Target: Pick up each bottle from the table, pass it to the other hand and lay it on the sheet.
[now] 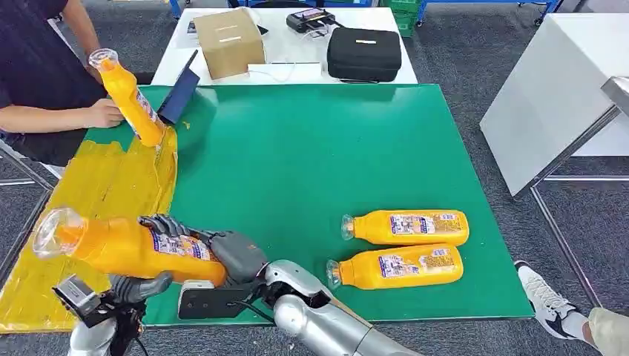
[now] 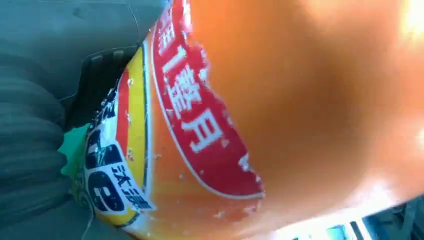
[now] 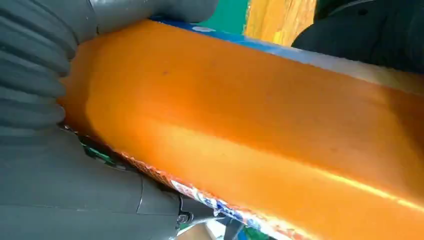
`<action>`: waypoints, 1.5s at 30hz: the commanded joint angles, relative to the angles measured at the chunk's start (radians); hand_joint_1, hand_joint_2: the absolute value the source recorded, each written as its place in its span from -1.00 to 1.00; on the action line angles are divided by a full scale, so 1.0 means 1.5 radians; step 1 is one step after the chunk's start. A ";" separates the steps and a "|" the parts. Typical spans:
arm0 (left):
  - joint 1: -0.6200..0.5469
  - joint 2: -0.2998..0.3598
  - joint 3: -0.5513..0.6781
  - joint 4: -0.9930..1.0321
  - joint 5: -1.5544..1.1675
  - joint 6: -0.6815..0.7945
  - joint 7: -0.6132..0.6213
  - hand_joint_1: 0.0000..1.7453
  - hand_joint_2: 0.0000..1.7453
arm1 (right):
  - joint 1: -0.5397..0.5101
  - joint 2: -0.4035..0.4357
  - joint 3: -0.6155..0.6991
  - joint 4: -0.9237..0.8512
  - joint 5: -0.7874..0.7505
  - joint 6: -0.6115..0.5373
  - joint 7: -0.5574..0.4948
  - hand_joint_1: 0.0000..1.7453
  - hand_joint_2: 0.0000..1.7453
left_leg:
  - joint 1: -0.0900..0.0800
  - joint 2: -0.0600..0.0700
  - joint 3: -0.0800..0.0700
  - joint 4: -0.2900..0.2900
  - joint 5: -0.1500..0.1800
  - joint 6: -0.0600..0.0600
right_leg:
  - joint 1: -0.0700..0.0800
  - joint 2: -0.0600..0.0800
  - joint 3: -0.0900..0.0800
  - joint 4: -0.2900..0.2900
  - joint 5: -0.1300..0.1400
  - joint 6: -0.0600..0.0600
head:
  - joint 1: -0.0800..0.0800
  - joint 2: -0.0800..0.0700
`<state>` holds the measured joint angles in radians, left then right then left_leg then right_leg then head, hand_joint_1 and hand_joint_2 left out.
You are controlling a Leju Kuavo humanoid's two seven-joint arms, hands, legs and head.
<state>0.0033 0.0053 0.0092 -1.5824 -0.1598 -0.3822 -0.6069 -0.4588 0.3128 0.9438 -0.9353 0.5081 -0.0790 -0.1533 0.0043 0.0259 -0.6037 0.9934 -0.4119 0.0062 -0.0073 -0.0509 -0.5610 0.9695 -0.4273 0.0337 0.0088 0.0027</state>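
My right hand (image 1: 222, 252) grips an orange bottle (image 1: 126, 245) around its labelled base, its fingers (image 1: 165, 225) wrapped over the top. The bottle is held nearly level above the yellow sheet (image 1: 104, 185), cap end to the left. My left hand (image 1: 133, 288) sits right under the bottle's middle; it is closed on the bottle. The bottle (image 2: 280, 120) shows very close in the left wrist view, and the bottle (image 3: 260, 135) lies against my right hand (image 3: 55, 150) in the right wrist view. Two more orange bottles (image 1: 408, 227) (image 1: 397, 267) lie on the green mat (image 1: 311, 156).
At the far left a person's hand (image 1: 100, 113) steadies another orange bottle (image 1: 130, 96) standing tilted on the sheet's far end. A cardboard box (image 1: 230, 41) and a black case (image 1: 363, 53) sit on the white table behind. A white table (image 1: 549, 96) stands at the right.
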 commanded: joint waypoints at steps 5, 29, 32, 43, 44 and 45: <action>-0.020 0.030 0.077 0.052 -0.482 0.501 0.076 1.00 1.00 | 0.047 -0.149 -0.110 -0.195 0.031 -0.027 0.016 -1.00 1.00 | 0.001 -0.003 0.001 0.000 0.000 0.000 | 0.000 0.001 0.002 -0.001 -0.001 0.000 | 0.000 0.000; 0.048 0.136 0.212 0.224 -0.876 0.664 0.208 1.00 1.00 | 0.186 -0.402 -0.272 -0.501 -0.036 0.033 -0.039 -1.00 1.00 | -0.001 -0.002 0.001 -0.001 -0.001 0.000 | -0.001 0.002 0.002 0.000 -0.001 0.000 | 0.000 0.000; 0.048 0.136 0.212 0.224 -0.876 0.664 0.208 1.00 1.00 | 0.186 -0.402 -0.272 -0.501 -0.036 0.033 -0.039 -1.00 1.00 | -0.001 -0.001 0.001 0.000 -0.001 0.000 | -0.001 0.002 0.002 0.000 -0.001 0.000 | 0.000 0.000; 0.064 0.277 0.013 0.322 -0.941 0.534 0.285 -1.00 -1.00 | 0.378 -0.460 -0.383 -0.567 -0.010 0.038 -0.073 -1.00 1.00 | -0.001 -0.006 0.003 -0.001 -0.001 0.000 | -0.002 0.000 0.005 -0.001 -0.002 0.000 | 0.000 0.000; 0.065 0.276 0.011 0.319 -0.941 0.538 0.282 -1.00 -1.00 | 0.381 -0.463 -0.384 -0.570 -0.005 0.044 -0.070 -1.00 1.00 | -0.001 -0.005 0.003 -0.001 -0.001 0.000 | -0.002 0.000 0.004 -0.001 -0.002 -0.001 | 0.000 0.000; 0.069 0.276 0.012 0.308 -0.927 0.542 0.269 -1.00 -1.00 | 0.384 -0.473 -0.385 -0.574 0.003 0.053 -0.065 -1.00 1.00 | -0.002 -0.005 0.002 -0.001 -0.001 0.000 | -0.003 -0.001 0.003 0.000 -0.001 0.000 | -0.001 0.000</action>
<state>0.1055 0.3636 0.1930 -1.2363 -1.5682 0.4467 -0.1911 0.0426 -0.3456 0.4345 -1.7651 0.4833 -0.0427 -0.2625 0.0018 0.0198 -0.6033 0.9928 -0.4136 0.0063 -0.0100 -0.0542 -0.5591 0.9692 -0.4289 0.0343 0.0076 0.0027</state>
